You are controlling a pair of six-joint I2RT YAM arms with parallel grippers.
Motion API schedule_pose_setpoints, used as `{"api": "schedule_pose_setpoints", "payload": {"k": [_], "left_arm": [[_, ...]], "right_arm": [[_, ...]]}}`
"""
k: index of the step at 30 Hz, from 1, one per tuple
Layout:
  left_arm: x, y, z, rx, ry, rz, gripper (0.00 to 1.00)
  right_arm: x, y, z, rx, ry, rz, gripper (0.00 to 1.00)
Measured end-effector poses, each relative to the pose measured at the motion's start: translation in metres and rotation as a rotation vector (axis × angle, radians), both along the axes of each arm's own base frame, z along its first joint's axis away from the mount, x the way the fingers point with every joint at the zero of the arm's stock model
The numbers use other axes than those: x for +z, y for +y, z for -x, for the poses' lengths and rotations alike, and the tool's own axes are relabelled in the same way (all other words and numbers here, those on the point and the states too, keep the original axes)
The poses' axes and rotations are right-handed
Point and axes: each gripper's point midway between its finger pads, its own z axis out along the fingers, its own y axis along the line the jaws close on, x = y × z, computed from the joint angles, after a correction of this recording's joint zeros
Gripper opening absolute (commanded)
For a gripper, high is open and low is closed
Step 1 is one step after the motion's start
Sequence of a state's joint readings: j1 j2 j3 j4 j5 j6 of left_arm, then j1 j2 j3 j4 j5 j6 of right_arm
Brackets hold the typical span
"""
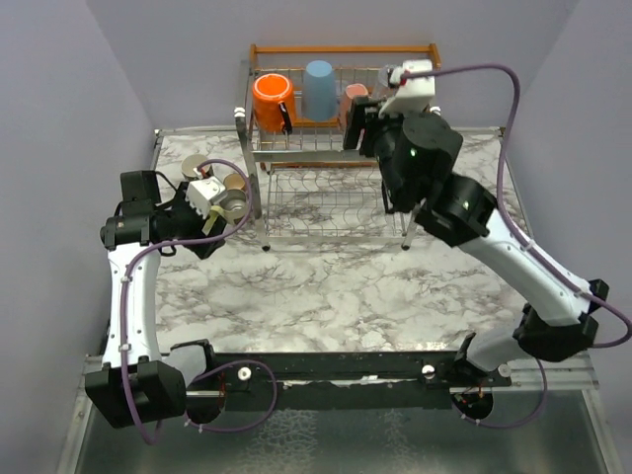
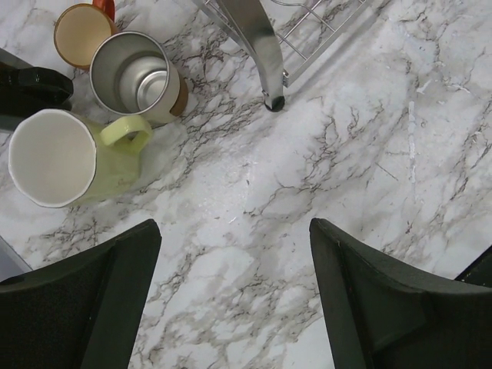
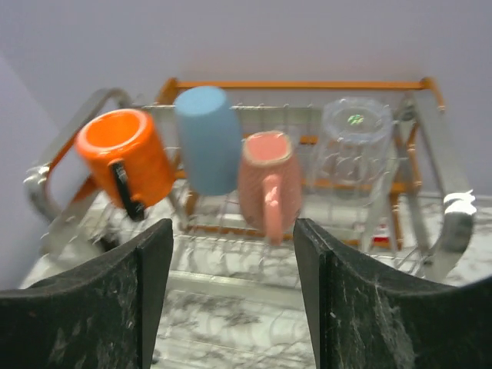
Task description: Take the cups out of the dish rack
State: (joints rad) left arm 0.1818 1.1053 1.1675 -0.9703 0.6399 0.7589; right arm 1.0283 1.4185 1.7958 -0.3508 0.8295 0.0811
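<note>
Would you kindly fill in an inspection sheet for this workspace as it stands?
Surface: marble table, no spills seen.
Job's things: dish rack holds orange mug, blue cup, pink mug, clear glass; yellow mug, steel-lined cup, small orange cup stand on the table beside it.
Clutter: nothing seen.
Grippers: left gripper open, empty, over the table; right gripper open, facing the pink mug.
Cables: purple cables run along both arms.
Surroundings: plain pale walls.
</note>
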Motion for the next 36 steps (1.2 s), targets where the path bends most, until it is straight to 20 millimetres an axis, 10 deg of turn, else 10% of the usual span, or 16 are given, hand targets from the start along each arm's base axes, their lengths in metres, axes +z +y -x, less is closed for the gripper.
{"api": "schedule_pose_setpoints", "payload": {"k": [4,12,26,36], "left_arm": [[0.004,-0.004,0.003,-0.018,-0.013,0.014,0.80],[0.011,-0.010,0.012,-0.048,-0.038,0.024,0.80],[0.015,-0.013,0.016,-0.070,-0.040,0.030,0.80],[0.015,-0.017,0.020,-0.092,-0.036,0.039,0.80]], "right_arm": [[0.008,-0.015,-0.046,-0.080,0.015,0.035,0.62],[-0.053,-0.023,-0.116,-0.090,0.172,0.163,0.56],[-0.081,-0.011,-0.131,-0.004,0.242,0.178,0.44],[-0.089,-0.005,-0.141,0.009,0.258,0.164,0.07]]}}
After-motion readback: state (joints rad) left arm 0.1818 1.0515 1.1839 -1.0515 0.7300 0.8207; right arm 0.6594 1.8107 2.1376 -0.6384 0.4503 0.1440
